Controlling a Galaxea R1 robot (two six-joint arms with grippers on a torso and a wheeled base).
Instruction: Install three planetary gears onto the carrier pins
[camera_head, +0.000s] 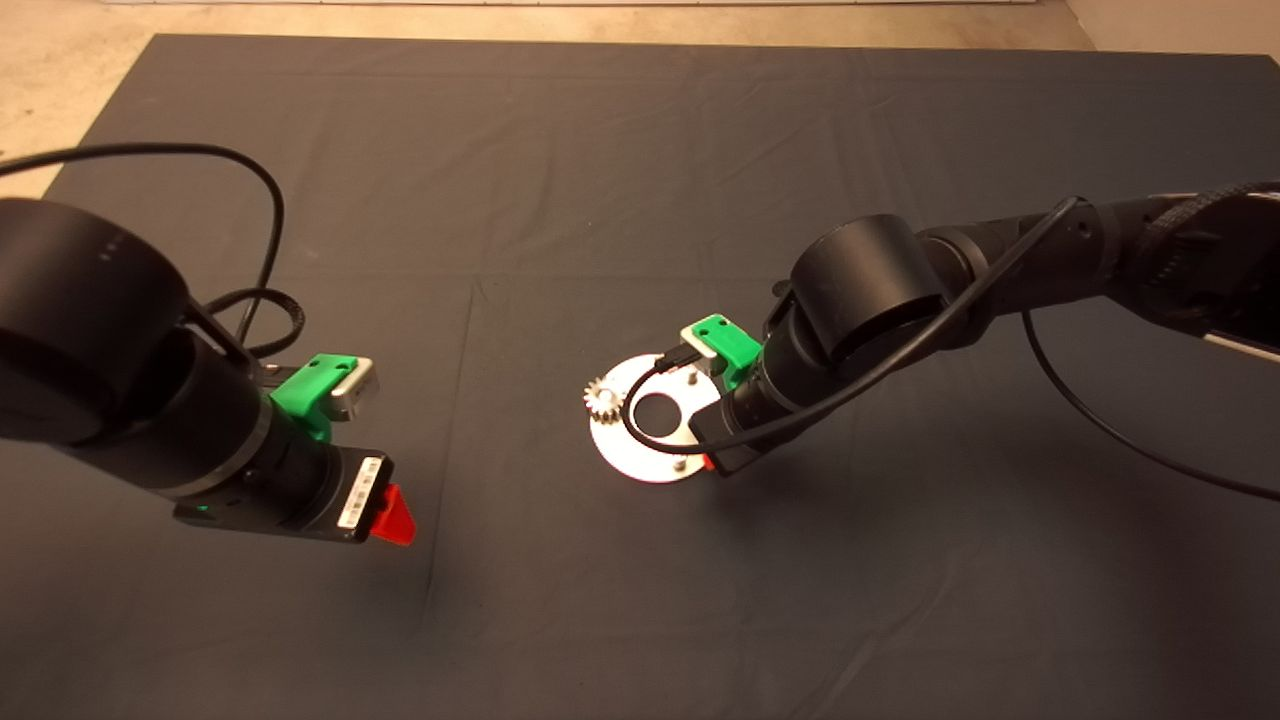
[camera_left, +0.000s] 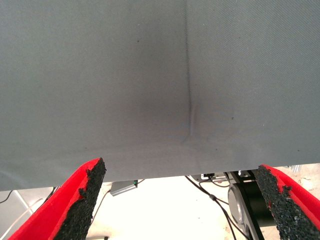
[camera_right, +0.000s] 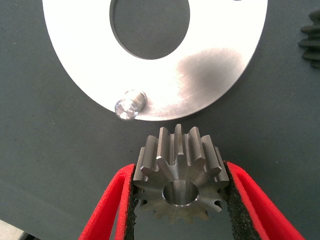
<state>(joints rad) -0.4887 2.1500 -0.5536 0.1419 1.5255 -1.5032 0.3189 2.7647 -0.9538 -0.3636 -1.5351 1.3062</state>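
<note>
A: Starting from the left, what do you see?

B: The left hand (camera_head: 393, 515) hangs over bare dark mat (camera_head: 560, 150) on the surface, well apart from the parts. Its fingers (camera_left: 82, 200) are spread wide with nothing between them.

A: And toward the middle?

B: The shiny disc (camera_head: 625, 450) lies flat on the mat. One planetary gear (camera_head: 603, 398) sits at its left rim, apparently on a pin. Two more carrier pins show: one (camera_head: 691, 379) at the far side, one (camera_head: 680, 464) at the near side.

A: The right side?

B: The right hand (camera_right: 180, 200) is down at the disc's right edge, clamped on a second gear (camera_right: 181, 180), pads (camera_right: 236, 200) pressed against its teeth. That gear is just beside a bare pin (camera_right: 128, 106). Another dark gear (camera_right: 311, 42) lies on the mat beyond.
</note>
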